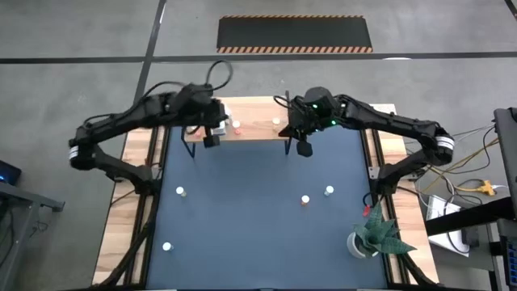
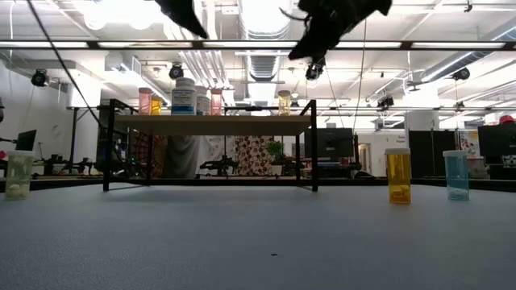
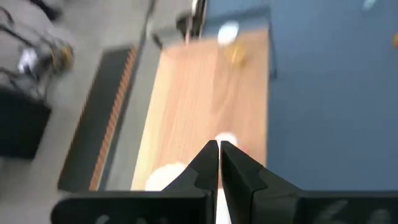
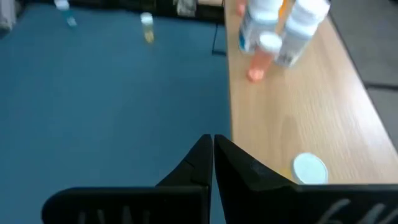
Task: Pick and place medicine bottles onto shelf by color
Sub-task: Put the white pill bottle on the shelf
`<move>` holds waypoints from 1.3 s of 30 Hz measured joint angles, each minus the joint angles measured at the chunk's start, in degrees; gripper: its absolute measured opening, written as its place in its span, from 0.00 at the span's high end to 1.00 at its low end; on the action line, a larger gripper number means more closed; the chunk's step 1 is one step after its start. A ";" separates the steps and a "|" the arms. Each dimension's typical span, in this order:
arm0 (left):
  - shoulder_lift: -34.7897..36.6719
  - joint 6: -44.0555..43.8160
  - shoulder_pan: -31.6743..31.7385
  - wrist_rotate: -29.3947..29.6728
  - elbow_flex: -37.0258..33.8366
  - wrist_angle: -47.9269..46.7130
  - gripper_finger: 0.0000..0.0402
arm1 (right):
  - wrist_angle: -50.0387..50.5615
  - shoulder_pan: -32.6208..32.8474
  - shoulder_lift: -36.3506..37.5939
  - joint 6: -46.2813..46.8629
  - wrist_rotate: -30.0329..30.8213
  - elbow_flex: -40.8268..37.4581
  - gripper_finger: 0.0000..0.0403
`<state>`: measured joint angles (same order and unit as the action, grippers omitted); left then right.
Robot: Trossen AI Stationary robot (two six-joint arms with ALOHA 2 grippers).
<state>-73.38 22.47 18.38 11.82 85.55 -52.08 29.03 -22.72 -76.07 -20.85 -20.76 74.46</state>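
Observation:
The shelf is a light wooden board on thin black legs at the table's far side. Several medicine bottles stand on it: a large white one, pink ones and a yellowish one. More bottles stand on the dark mat: an orange one, a bluish one and a greenish one. My left gripper hangs shut and empty above the shelf's left part, over white caps. My right gripper hangs shut and empty over the shelf's near edge at its right part.
A white pot with a green plant stands at the mat's near right corner. White-capped bottles are scattered on the mat. The mat's middle between them is bare.

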 joint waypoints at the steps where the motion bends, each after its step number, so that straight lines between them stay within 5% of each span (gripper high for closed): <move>1: -1.95 0.67 1.22 -0.06 2.18 -2.60 1.00 | -1.66 0.12 0.97 0.63 -0.08 -1.58 0.98; 12: -13.35 6.02 11.42 -0.46 10.46 -11.66 1.00 | -13.29 1.73 8.17 5.99 0.14 -14.52 0.98; 39: -13.72 -4.24 14.26 3.23 6.66 -12.25 1.00 | -19.10 2.09 11.08 7.44 0.34 -20.03 0.98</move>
<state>-87.09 18.24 32.64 15.05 92.20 -64.33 9.93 -20.62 -64.99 -13.41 -20.43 54.43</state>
